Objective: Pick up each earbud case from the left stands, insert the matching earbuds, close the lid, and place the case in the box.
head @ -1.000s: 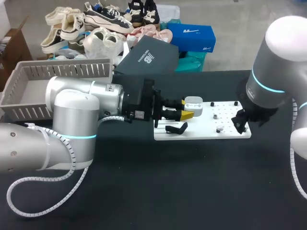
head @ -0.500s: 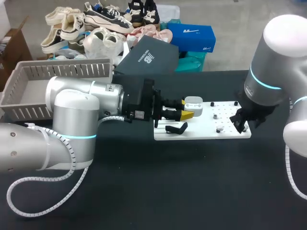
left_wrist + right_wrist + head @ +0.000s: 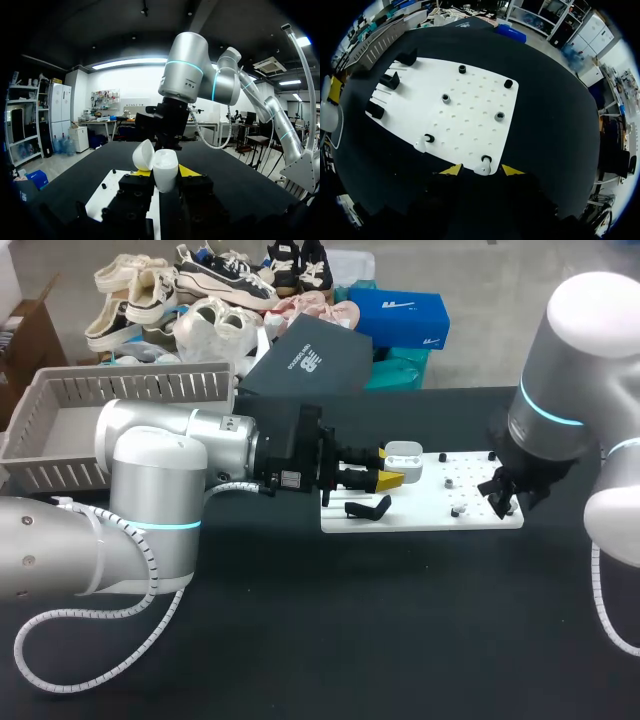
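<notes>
My right gripper (image 3: 481, 171) is low over the near edge of the white board (image 3: 470, 95), and its two yellow tips are spread apart. A small white earbud (image 3: 483, 164) sits on a little peg right between the tips, but they do not seem to touch it. I think my job now is to pick this earbud up. To do it well, I should keep the earbud in the middle, close the tips slowly from both sides, and squeeze only a little, because it is tiny and smooth and could pop out. Then I should lift it straight up so it comes off the peg without tipping. A bit further along the same edge I see what looks like a second earbud (image 3: 422, 142) on its own peg. Past that, across the board, three black stands (image 3: 390, 80) wait in a row. My left gripper (image 3: 392, 467) is out over that side of the board and it is pinching the earbud case (image 3: 165, 172) from two sides, holding it up in the air above the board. The earbud case is white, round and shiny, a bit like an egg. Its lid (image 3: 145, 154) is flipped open and leans back, so the inside is ready for the earbud. Far off by the table's back corner sits the grey basket (image 3: 60, 400) where I think the case goes last.
</notes>
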